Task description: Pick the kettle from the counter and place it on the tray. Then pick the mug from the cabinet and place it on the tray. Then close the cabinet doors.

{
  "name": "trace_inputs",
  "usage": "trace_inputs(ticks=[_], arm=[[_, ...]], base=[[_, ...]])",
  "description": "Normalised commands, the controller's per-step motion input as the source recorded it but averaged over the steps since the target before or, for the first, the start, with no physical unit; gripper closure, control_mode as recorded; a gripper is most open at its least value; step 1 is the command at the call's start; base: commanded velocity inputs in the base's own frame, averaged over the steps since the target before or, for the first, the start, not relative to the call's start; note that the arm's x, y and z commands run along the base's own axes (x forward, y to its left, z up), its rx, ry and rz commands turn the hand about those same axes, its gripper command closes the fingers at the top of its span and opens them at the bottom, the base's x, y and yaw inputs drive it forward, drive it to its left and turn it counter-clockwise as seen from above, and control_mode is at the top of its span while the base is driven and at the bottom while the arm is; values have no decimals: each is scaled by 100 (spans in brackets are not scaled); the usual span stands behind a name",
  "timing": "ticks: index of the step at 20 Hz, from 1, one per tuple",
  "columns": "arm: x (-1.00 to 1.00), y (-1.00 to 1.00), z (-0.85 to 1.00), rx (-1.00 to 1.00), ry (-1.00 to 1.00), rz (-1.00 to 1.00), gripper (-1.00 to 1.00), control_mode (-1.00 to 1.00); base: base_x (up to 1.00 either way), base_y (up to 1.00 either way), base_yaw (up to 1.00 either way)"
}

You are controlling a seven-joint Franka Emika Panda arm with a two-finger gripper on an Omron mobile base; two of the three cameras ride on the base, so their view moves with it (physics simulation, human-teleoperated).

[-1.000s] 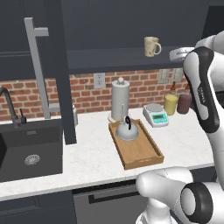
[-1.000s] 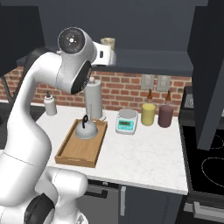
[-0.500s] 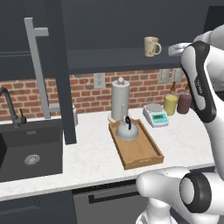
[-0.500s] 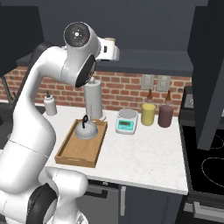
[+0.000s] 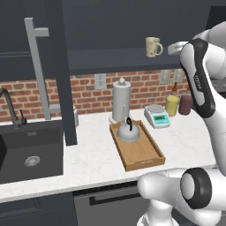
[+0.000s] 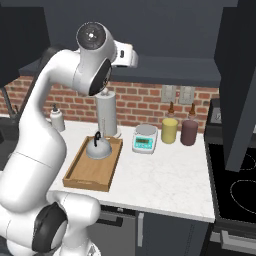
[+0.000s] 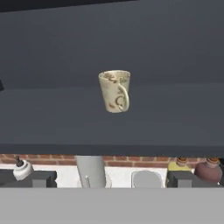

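While the two dark fingertips (image 7: 33, 179) stand wide apart, empty, the cream-beige ceramic mug (image 7: 114, 91) sits upright straight ahead of them on the dark cabinet shelf (image 7: 52, 127). Far below the gripper (image 7: 111, 179), the squat silver-grey metal kettle (image 5: 128, 132) rests on the light-brown wooden tray (image 5: 142, 152).

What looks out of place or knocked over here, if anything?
Nothing stands out. The kettle sits upright at the far end of the tray, the mug stands upright on the cabinet shelf, and the bottles, scale and paper-towel holder line the brick wall in order. No spill shows on the counter.
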Motion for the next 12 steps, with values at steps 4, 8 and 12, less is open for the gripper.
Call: trace_inputs(ticks=[4, 8, 12], arm=[[25, 0, -2, 0, 0, 1, -100, -100], [21, 0, -6, 0, 0, 13, -100, -100], [28, 0, -11, 0, 0, 12, -100, -100]], base=[[0, 0, 0], [0, 0, 0], [0, 0, 0]])
